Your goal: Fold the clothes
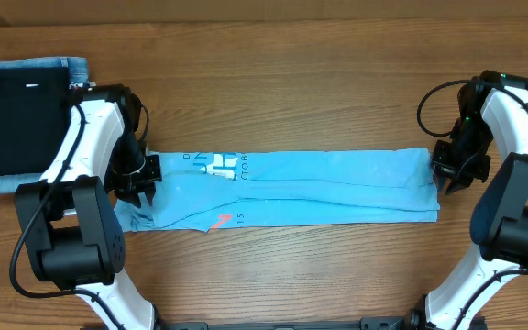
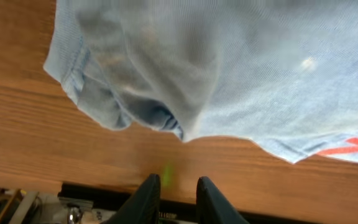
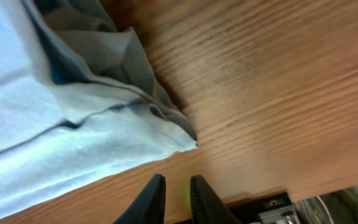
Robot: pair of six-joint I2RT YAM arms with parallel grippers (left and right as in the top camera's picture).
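— Where's the shirt?
— On the wood-grain bench [image 1: 291, 82]: the sky-blue T-shirt [image 1: 337, 188], a long soft strip from 9 to 3 o'clock, coral lettering showing.
— The arms?
— Bent down over its ends. Left pincer [image 2: 177, 183] at 9, right pincer [image 3: 176, 182] at 3, both narrowly parted, empty.

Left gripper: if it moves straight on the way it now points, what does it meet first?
Probably the bare wooden table, just short of the edge of the light blue T-shirt. Depth is unclear, so that edge could come first.
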